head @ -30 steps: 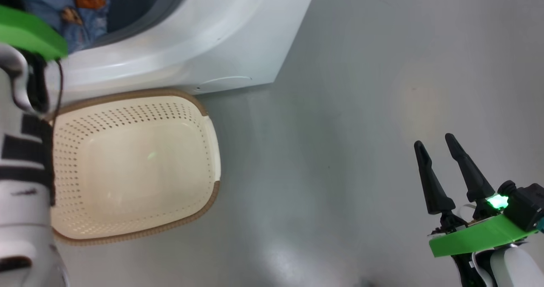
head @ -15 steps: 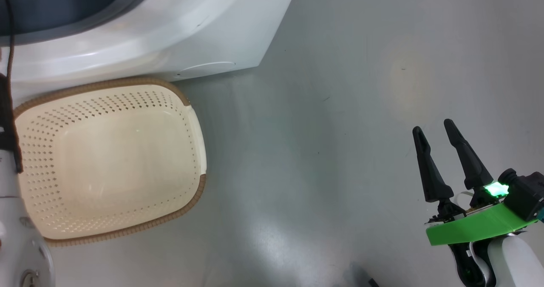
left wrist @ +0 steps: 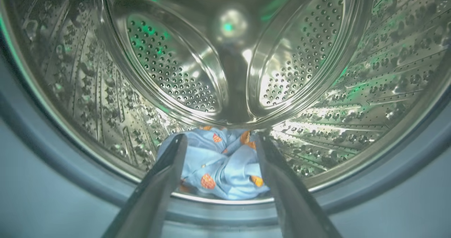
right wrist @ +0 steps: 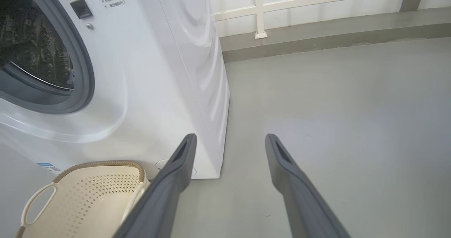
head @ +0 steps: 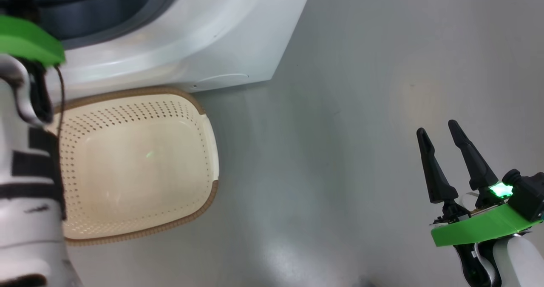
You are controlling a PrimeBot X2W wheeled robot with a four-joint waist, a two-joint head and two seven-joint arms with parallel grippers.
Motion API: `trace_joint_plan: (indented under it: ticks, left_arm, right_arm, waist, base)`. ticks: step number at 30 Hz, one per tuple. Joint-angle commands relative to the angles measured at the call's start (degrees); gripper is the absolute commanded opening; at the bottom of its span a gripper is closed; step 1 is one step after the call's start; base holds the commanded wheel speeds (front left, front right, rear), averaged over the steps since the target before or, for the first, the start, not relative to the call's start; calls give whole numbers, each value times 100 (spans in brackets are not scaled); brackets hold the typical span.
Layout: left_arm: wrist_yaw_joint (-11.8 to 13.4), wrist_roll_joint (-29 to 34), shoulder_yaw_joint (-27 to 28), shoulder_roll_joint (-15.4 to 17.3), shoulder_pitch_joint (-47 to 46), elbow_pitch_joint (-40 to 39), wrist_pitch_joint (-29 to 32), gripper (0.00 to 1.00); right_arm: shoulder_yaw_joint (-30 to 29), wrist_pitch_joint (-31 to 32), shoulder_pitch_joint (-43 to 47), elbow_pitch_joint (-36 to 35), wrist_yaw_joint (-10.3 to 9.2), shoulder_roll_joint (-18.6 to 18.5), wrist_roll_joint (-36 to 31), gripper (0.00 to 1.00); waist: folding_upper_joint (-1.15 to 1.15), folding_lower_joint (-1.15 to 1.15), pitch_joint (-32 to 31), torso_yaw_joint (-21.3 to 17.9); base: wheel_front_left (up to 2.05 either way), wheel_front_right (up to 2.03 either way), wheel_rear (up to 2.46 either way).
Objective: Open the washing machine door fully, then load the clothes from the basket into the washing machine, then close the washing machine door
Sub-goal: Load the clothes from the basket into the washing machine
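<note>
Grey floor (head: pixel 340 172); basket (head: pixel 127 92) beside washing machine (head: pixel 204 36); clothes (left wrist: pixel 218 167) in drum (left wrist: pixel 317 37); left hand (left wrist: pixel 222 135), right hand (head: pixel 437 126) both wide.

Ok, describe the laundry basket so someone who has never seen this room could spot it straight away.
Find the big white washing machine; on the grey floor at the foot of its front sits the basket. It is a cream plastic tub pierced with small holes, set apart by its brown woven-look rim.

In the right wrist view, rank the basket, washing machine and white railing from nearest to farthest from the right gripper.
1. washing machine, left, near corner.
2. basket, lower left, barely farther.
3. white railing, top, far back.
</note>
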Motion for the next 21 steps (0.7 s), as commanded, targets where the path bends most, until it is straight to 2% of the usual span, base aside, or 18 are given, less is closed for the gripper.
trace_joint_plan:
  ticks: [1,10,21]
  left_arm:
    - [-43,-5,97,143,300,-218,-29,100]
    - [-151,-167,333,-201,1542,-651,-29,100]
    - [-204,-69,76,-367,2944,-1158,-29,100]
  right_arm:
    - [121,-27,202,-102,16,-124,-28,100]
    - [59,-27,514,-73,16,-283,-76,100]
    - [-12,-27,1062,9,16,-431,-129,100]
  waist:
    - [0,0,-191,121]
    - [0,0,-787,385]
    - [0,0,-1564,654]
  base:
    - [0,0,0]
    - [0,0,0]
    - [0,0,0]
